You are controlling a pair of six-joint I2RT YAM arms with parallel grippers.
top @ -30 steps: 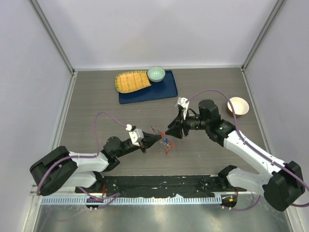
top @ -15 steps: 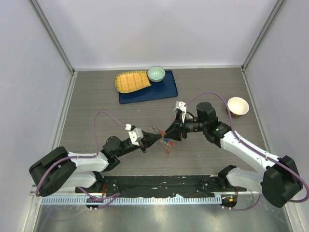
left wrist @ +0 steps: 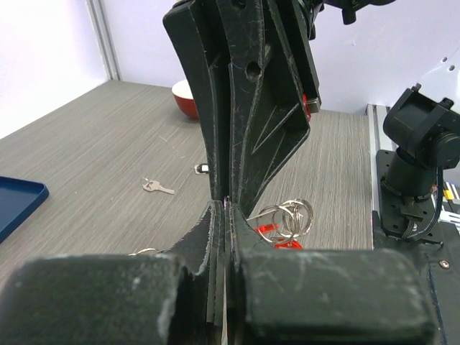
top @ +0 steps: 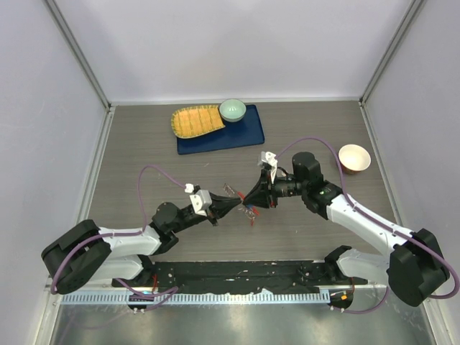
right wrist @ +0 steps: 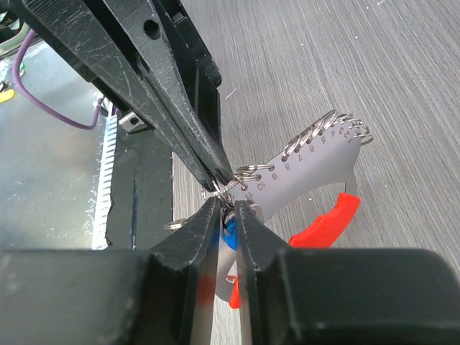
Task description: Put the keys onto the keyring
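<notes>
The keyring [right wrist: 309, 169] is a flat grey metal plate stamped with small numbers. A row of thin wire rings is threaded along its curved edge, and a long curved tag [right wrist: 323, 226] of glossy red plastic lies against it. It is held up over the middle of the table [top: 144, 158], a little toward the near edge, between the two arms.

The left gripper [left wrist: 224, 208] has scuffed black plastic fingers pressed flat together, and their tips pinch one of the small wire rings at the plate's end. The right gripper [right wrist: 224, 208] meets it tip to tip from the opposite side. Its jaws are drawn in to a narrow slit around the blue plastic head of a key [right wrist: 230, 231], which sits just below the pinched ring. In the top view the two black fingertips cover only a small part of the bundle. I cannot tell whether that key is already threaded on a ring.

On the grey wood-grain tabletop beyond the grippers, a bare silver key [left wrist: 157, 187] lies flat and well apart from the bundle.

A small round bowl [top: 354, 157], red outside and pale inside, stands near the right edge; nothing shows in it. Toward the far edge lies a dark blue rectangular tray [top: 244, 133]. It carries a ribbed yellow woven dish [top: 195, 121] and, at its far right corner, a smooth pale green bowl [top: 232, 109].
</notes>
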